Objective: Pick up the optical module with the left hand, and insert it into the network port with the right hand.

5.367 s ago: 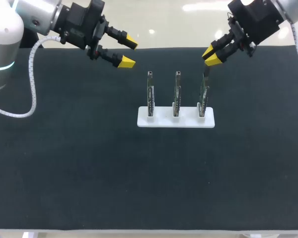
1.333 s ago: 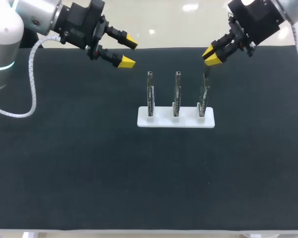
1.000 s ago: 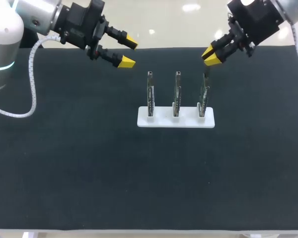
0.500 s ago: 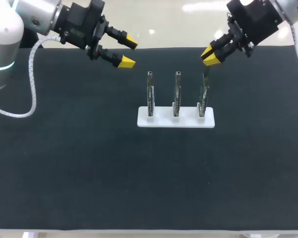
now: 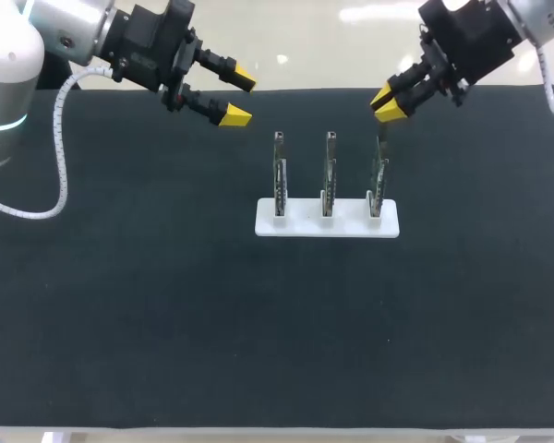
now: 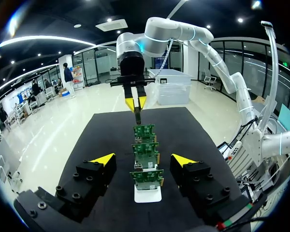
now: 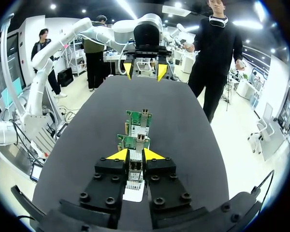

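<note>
Well, this reads as the insertion step, not the pick-up. Nearest is the bare black cloth-covered table (image 5: pixel 166 323), w/ nothing on that stretch to get in the way. Mid-table sits the flat white plastic base (image 5: pixel 326 225) w/ three upright green circuit boards (image 5: pixel 280 175) slotted in a row, edge-on from the head view. The slim dark optical module (image 6: pixel 137 115) is right at the top of the right-hand board (image 5: pixel 377 180), where the network port should be (port itself too small to make out). It sits directly under the right claw (image 5: pixel 385 101). That claw is clamped on it, but can't tell whether the module is seated or just above the port. Farther back on the other side, the left claw (image 5: pixel 239 95) hovers spread wide & empty, well apart from the boards.

Next move, if the module isn't home: a straight push down along the board's line w/ no sideways lean, since the board looks thin & is held only at its foot. If it is home: let go & lift straight up. Obstacles: the middle board (image 5: pixel 329 185) stands near the target's left side. The left claw is no obstruction.
</note>
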### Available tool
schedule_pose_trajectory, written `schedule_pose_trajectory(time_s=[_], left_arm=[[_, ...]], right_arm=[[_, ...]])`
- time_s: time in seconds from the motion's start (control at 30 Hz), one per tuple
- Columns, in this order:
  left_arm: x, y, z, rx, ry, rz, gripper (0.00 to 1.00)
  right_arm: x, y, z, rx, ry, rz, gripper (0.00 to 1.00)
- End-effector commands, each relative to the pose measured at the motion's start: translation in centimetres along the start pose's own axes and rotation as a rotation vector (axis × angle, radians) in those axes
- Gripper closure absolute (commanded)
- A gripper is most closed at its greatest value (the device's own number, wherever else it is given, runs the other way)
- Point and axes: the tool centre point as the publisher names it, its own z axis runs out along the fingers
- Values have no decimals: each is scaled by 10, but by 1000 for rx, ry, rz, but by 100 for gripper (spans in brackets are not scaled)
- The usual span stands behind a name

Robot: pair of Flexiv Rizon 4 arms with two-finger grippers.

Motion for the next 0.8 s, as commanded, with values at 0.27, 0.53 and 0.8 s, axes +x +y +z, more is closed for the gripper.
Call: schedule_pose_trajectory(time_s=[0.27, 0.53, 0.8], left_arm=[[-1, 1, 0, 2, 4, -1, 0], [-1, 1, 0, 2, 4, -1, 0], [-1, 1, 0, 2, 4, -1, 0]], right_arm=[[-1, 2, 0, 3, -15, -1, 100], [6, 1, 2, 10, -25, -16, 100], [8, 0, 5, 16, -38, -27, 100]])
